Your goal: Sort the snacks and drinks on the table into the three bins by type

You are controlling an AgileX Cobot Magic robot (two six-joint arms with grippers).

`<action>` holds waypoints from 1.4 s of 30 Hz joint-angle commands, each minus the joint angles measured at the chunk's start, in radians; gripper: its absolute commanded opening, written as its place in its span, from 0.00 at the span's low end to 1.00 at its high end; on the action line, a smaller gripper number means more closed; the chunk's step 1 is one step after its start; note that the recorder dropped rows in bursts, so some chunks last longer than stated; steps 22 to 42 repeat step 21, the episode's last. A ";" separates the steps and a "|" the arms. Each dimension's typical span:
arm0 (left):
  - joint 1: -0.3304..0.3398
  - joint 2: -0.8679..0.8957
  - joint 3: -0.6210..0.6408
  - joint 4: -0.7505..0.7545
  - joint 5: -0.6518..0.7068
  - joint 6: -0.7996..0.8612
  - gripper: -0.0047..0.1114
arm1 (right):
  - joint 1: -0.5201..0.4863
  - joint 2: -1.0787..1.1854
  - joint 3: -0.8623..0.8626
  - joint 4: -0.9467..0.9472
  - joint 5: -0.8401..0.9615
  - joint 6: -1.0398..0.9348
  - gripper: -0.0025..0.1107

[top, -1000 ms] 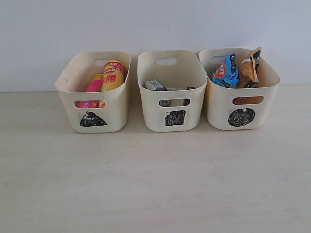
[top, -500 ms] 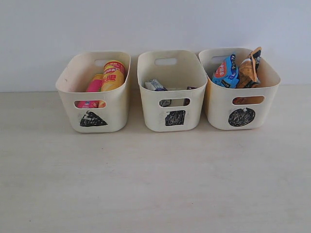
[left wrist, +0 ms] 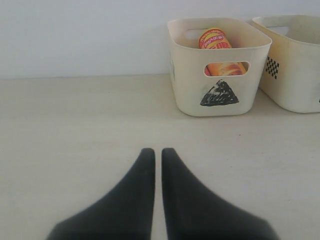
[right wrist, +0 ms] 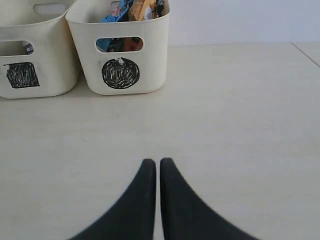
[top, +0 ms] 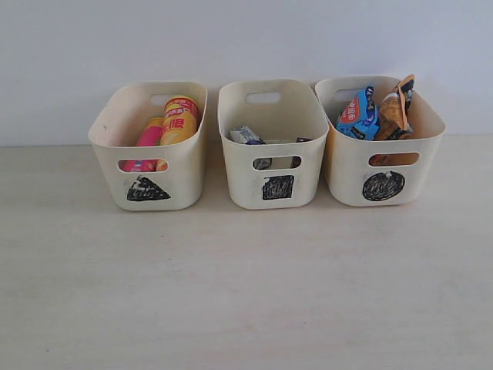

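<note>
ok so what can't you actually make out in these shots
- Exterior view: the square bin wall hides all but the top of the blue-and-white carton.
- Exterior view: the triangle bin wall hides much of the pink tube.
- Exterior view: print on the orange bag is too small to read.

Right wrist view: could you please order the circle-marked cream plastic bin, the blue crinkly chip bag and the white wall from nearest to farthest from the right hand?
1. Circle-marked cream plastic bin, ahead of the right hand.
2. Blue crinkly chip bag, inside that bin.
3. White wall, behind the bin.
</note>
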 commanded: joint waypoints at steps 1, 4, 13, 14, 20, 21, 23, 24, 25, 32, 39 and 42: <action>0.003 -0.003 0.004 0.000 -0.004 -0.006 0.07 | 0.002 -0.005 0.000 0.002 -0.005 0.000 0.02; 0.003 -0.003 0.004 0.000 -0.004 -0.006 0.07 | 0.002 -0.005 0.000 0.002 -0.035 0.000 0.02; 0.003 -0.003 0.004 0.000 -0.004 -0.006 0.07 | 0.002 -0.005 0.000 0.002 -0.029 0.000 0.02; 0.003 -0.003 0.004 0.000 -0.004 -0.006 0.07 | 0.002 -0.005 0.000 0.002 -0.029 0.000 0.02; 0.003 -0.003 0.004 0.000 -0.007 -0.006 0.07 | 0.002 -0.005 0.000 0.002 -0.029 0.000 0.02; 0.003 -0.003 0.004 0.000 -0.007 -0.006 0.07 | 0.002 -0.005 0.000 0.002 -0.029 0.000 0.02; 0.003 -0.003 0.004 0.000 -0.007 -0.006 0.07 | 0.002 -0.005 0.000 0.002 -0.029 0.000 0.02; 0.003 -0.003 0.004 0.000 -0.007 -0.006 0.07 | 0.002 -0.005 0.000 0.002 -0.029 0.000 0.02; 0.003 -0.003 0.004 0.000 -0.007 -0.006 0.07 | 0.002 -0.005 0.000 0.002 -0.029 0.000 0.02; 0.003 -0.003 0.004 0.000 -0.007 -0.006 0.07 | 0.002 -0.005 0.000 0.002 -0.029 0.000 0.02; 0.003 -0.003 0.004 0.000 -0.007 -0.006 0.07 | 0.002 -0.005 0.000 0.002 -0.029 0.000 0.02; 0.003 -0.003 0.004 0.000 -0.007 -0.006 0.07 | 0.002 -0.005 0.000 0.002 -0.029 0.000 0.02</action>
